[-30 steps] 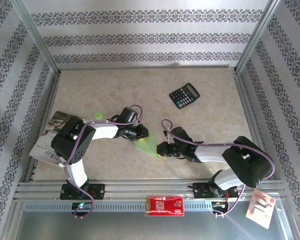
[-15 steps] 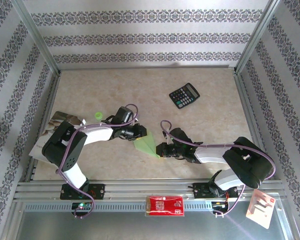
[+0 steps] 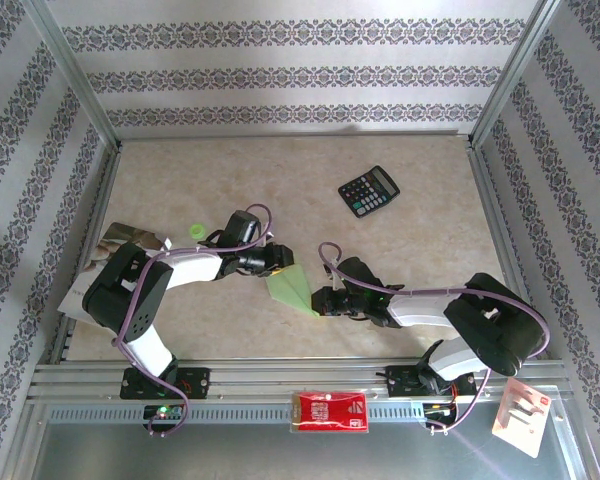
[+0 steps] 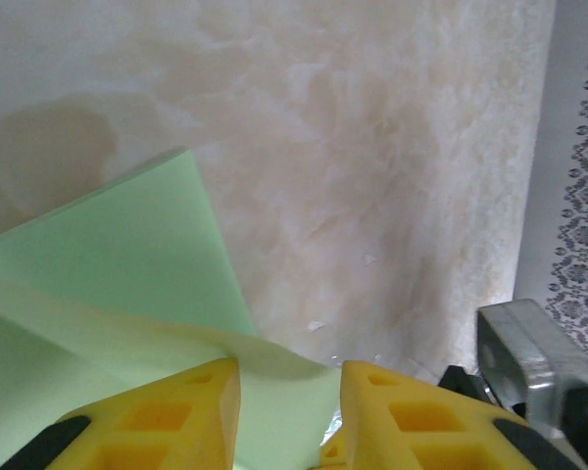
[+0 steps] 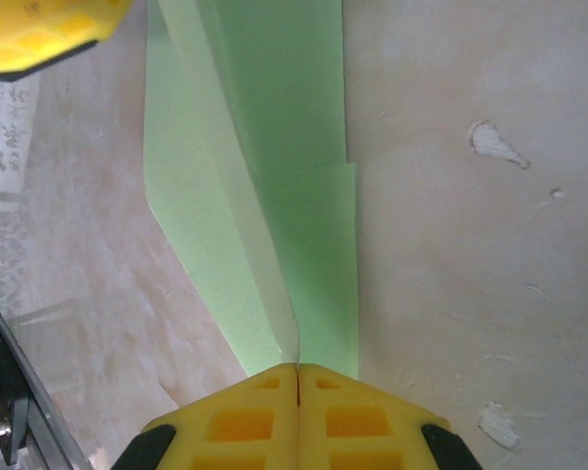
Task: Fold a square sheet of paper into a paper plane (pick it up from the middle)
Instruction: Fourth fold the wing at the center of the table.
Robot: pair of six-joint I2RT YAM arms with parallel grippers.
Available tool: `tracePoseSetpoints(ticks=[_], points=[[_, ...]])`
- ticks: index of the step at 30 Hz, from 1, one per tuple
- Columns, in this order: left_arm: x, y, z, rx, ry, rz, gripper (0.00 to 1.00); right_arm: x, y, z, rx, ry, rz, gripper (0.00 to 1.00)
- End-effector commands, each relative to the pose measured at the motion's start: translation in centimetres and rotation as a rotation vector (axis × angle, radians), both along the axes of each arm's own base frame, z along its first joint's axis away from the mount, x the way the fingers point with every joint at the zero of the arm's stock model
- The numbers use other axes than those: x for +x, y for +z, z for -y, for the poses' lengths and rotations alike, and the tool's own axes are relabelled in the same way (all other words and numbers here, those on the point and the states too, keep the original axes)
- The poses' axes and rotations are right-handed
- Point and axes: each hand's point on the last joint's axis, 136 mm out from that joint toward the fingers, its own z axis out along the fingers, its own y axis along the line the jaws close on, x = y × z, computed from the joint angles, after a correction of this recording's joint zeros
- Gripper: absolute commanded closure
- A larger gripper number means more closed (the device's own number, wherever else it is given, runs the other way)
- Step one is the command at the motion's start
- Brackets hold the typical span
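the slim pointed plane of light green folded paper (image 3: 291,287) lies on the beige table (image 3: 420,250), near the front, between the two arms. the right gripper (image 5: 297,377) has its yellow fingers pressed tight together, pinching the plane's narrow end. the left gripper (image 4: 289,392) is at the wide end, fingers a little apart, with a paper edge curling up between them.

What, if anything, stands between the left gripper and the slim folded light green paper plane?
Nothing visible does. The slim folded light green paper plane lies between the open fingers of the left gripper, and the right gripper is shut on its other end.
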Motion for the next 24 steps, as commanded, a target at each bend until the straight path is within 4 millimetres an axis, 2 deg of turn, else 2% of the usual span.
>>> tracePoseSetpoints(ticks=[1,10,15,21,24], points=[[0.9,1.8,1.0,-0.080,-0.019,0.065,0.66,-0.1,-0.5,-0.1,-0.015,0.008,0.005,1.00],[1.4,0.6,1.2,-0.054,-0.022,0.039,0.64,0.0,-0.6,-0.3,-0.017,0.009,-0.001,1.00],[1.1,2.4,1.5,-0.133,-0.019,0.082,0.64,0.0,-0.7,-0.3,-0.020,0.009,-0.007,1.00],[0.1,4.3,0.8,-0.146,-0.014,0.130,0.62,0.1,-0.6,-0.5,-0.018,0.013,-0.005,1.00],[0.3,4.8,1.1,-0.143,-0.025,0.140,0.62,0.1,-0.4,-0.4,-0.016,0.009,0.000,1.00]])
